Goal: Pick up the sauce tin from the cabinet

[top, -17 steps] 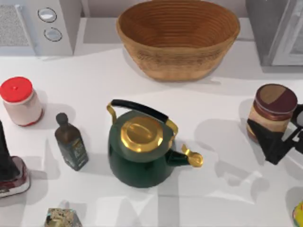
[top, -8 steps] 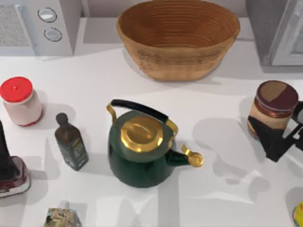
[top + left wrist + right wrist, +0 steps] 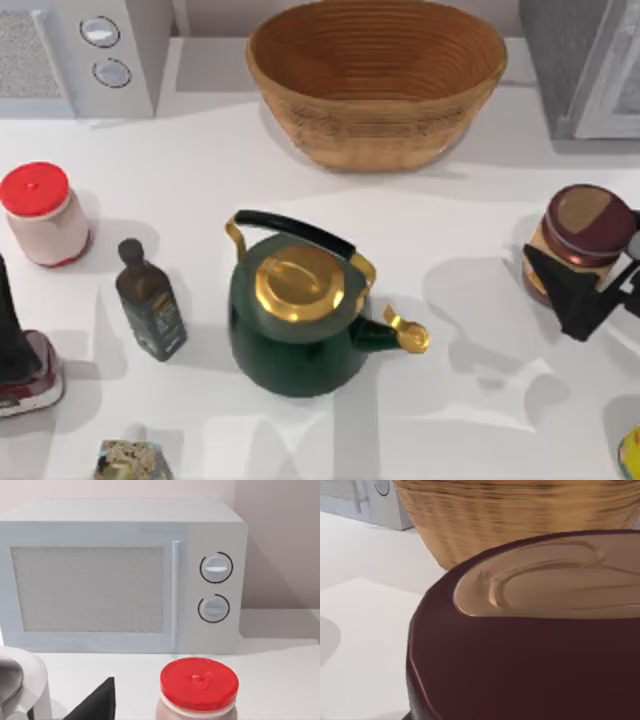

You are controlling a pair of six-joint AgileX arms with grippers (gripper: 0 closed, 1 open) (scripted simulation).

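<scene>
Over the last second the sauce tin [image 3: 583, 238] has shifted a little toward the table's right edge and nearer side, tilting against the fingers of the almost still right gripper [image 3: 585, 290], so it appears to be held rather than resting where it was; the pick seems achieved. The tin now sits at the right of the table, near of the grey cabinet [image 3: 560, 60] in the far right corner, with the gripper's dark fingers clamped against its lower side, its maroon top [image 3: 530, 645] close under the wrist.
</scene>
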